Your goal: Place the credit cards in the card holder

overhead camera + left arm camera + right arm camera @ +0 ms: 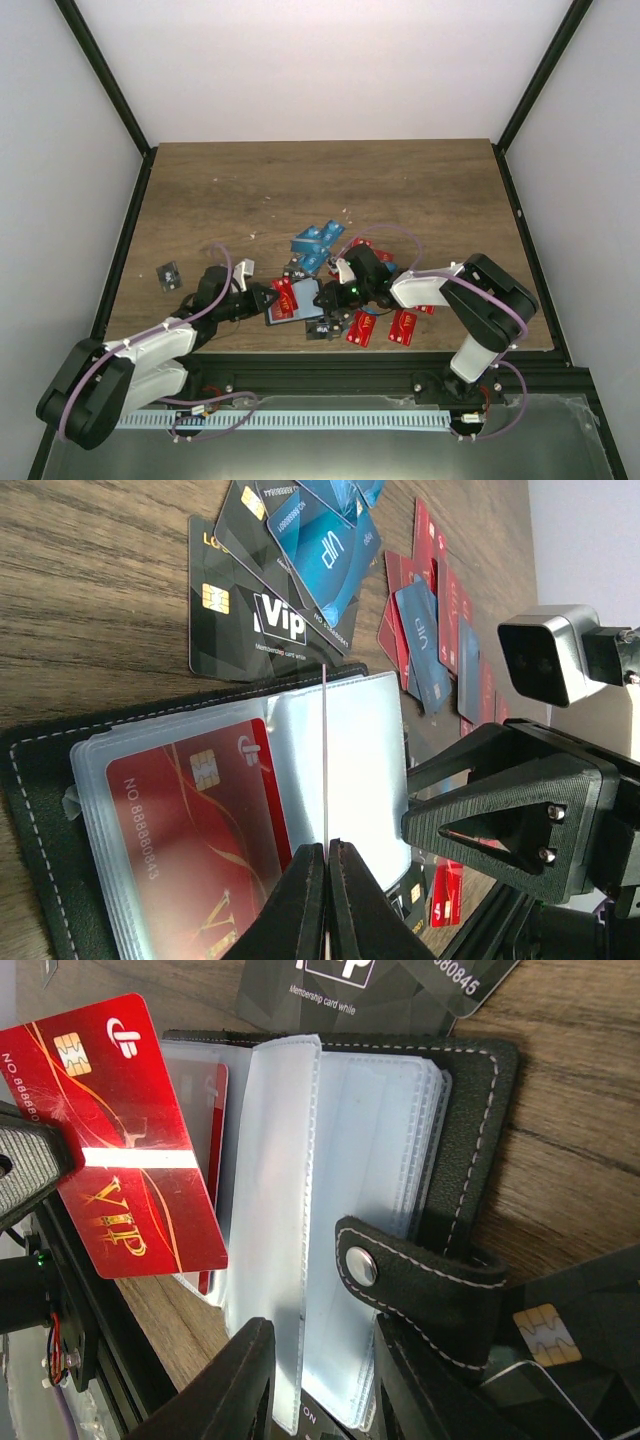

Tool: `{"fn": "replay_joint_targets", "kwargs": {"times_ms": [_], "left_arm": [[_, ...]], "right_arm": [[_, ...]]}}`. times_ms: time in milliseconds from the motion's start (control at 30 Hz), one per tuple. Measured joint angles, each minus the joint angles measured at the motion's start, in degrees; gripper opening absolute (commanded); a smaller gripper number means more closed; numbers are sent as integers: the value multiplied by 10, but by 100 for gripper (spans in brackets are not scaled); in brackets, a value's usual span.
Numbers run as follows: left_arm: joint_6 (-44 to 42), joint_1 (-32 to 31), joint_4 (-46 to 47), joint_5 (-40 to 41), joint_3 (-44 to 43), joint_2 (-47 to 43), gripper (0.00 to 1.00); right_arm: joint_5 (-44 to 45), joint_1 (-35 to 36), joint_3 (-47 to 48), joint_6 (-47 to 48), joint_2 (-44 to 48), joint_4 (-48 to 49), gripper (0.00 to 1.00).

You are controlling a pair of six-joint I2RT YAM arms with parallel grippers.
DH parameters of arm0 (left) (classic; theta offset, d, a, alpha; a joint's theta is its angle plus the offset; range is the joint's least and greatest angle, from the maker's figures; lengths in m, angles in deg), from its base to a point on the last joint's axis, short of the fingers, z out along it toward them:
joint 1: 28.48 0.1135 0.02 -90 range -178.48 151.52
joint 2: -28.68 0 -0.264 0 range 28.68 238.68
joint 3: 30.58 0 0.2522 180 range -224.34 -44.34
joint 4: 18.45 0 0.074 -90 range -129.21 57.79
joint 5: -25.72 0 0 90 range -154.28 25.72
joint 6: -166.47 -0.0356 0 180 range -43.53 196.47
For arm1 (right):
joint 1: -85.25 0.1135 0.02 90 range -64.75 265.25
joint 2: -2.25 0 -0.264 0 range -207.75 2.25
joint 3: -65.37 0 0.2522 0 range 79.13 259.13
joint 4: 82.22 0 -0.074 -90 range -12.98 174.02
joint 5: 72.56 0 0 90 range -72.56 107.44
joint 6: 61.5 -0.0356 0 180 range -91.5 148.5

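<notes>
Card holder (300, 302) lies open and flat on the wooden table (300, 180), low in the centre of the top view, between your two grippers. Its black stitched cover is down and its clear sleeves (370, 1160) face up. Your left gripper (326, 852) comes in from the left of the holder with its jaws fully closed, pinching a red VIP card (130, 1130). That card stands tilted over the left half of the holder and appears edge-on in the left wrist view. Your right gripper (322, 1360) sits over the holder's right half with its jaws partly apart. One raised sleeve leaf (285, 1210) stands between the fingers, and I cannot confirm that it is pinched. The clasp tab (420, 1270), with its metal snap, reaches across the sleeves at the lower right of the right wrist view. A second red card (190, 830) is already seated in a sleeve. Loose credit cards lie on the table: black cards (250, 610) and blue cards (335, 540) just above the holder, red cards (362, 328) to its lower right, and a lone black card (168, 273) well apart at the left.
</notes>
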Motion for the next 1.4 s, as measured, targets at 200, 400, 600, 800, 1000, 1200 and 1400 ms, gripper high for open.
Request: {"fn": "replay_joint_targets", "kwargs": {"times_ms": [200, 400, 600, 800, 1000, 1200, 1400], "left_arm": [[0, 0, 0, 7, 0, 1, 4], [0, 0, 6, 9, 0, 12, 4], [0, 0, 16, 8, 1, 26, 4], [2, 0, 31, 8, 6, 33, 4], [13, 0, 50, 6, 25, 34, 4], [26, 0, 71, 2, 33, 44, 4], [34, -5, 70, 5, 33, 46, 4]], "right_arm": [[0, 0, 0, 0, 0, 1, 30], [0, 0, -1, 0, 0, 1, 30], [0, 0, -1, 0, 0, 2, 30], [-1, 0, -4, 0, 0, 7, 30], [-1, 0, -5, 0, 0, 9, 30], [-2, 0, -7, 0, 0, 14, 30], [-2, 0, -11, -3, 1, 19, 31]]}}
